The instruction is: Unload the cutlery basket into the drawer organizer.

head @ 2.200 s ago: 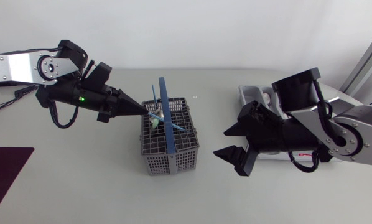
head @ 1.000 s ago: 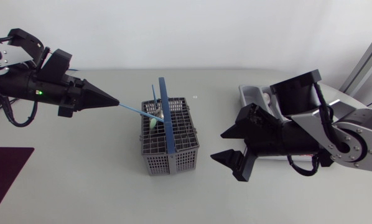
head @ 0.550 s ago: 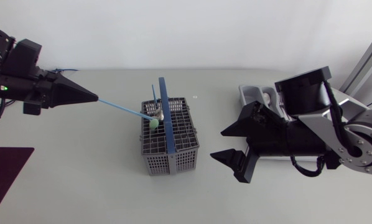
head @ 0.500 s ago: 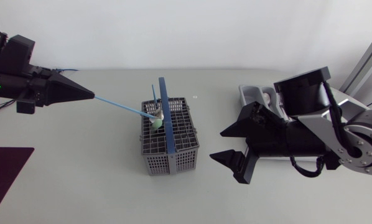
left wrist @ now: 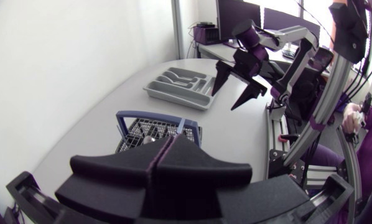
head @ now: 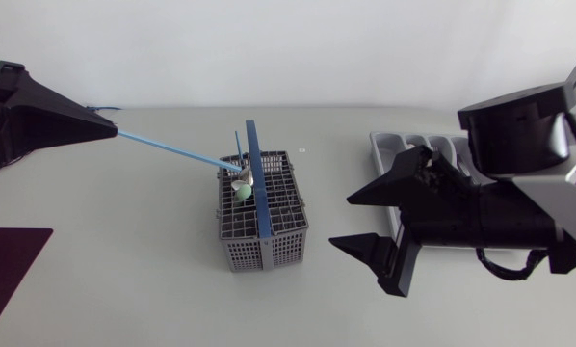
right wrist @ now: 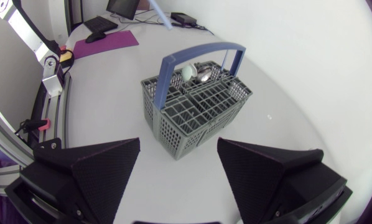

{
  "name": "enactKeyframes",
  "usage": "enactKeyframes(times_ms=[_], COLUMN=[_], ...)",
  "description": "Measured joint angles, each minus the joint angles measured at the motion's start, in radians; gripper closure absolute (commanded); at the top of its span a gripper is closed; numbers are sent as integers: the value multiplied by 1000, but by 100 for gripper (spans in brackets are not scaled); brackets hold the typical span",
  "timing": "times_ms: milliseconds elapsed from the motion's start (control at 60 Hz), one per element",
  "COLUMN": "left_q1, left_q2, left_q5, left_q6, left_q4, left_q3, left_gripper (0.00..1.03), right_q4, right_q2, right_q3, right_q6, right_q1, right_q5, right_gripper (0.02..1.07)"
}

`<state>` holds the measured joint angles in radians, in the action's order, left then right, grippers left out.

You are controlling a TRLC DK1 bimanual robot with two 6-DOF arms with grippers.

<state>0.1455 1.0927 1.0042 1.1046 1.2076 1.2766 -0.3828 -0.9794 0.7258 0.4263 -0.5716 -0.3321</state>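
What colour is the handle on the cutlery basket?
Blue. The handle arches over the grey basket, and it shows best in the right wrist view.

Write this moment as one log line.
left fingers: shut on blue utensil, far end in the air | right fingers: open, empty, between basket and organizer

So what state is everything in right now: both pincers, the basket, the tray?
Left pincer: shut on the blue-handled utensil.
Blue-handled utensil: slanted, far end in the air.
Right pincer: open, empty, beside the cutlery basket.
Cutlery basket: upright, handle up, cutlery inside.
Drawer organizer: flat on the table, some cutlery in it.
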Motion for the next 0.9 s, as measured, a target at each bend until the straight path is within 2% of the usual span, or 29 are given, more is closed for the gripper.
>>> enactKeyframes(times_ms=[133, 350, 533, 783, 900], left_q1=[-126, -351, -496, -600, -606], left_q2=[-6, 82, 218, 321, 351], left_q5=[-41, -130, -177, -211, -218], left_q6=[-4, -116, -163, -193, -196], left_q4=[-13, -197, -243, -275, -276], left_q3=[-3, -32, -29, 25, 51], left_gripper=[93, 93, 93, 93, 93], right_q4=[-14, -34, -32, 0, 23], right_q2=[29, 36, -5, -118, -163], right_q3=[41, 65, 87, 97, 115], right_q6=[0, 4, 8, 27, 30], right_q1=[-21, -69, -101, -111, -116], right_q5=[2, 4, 3, -13, -16], right_gripper=[17, 17, 17, 18, 33])
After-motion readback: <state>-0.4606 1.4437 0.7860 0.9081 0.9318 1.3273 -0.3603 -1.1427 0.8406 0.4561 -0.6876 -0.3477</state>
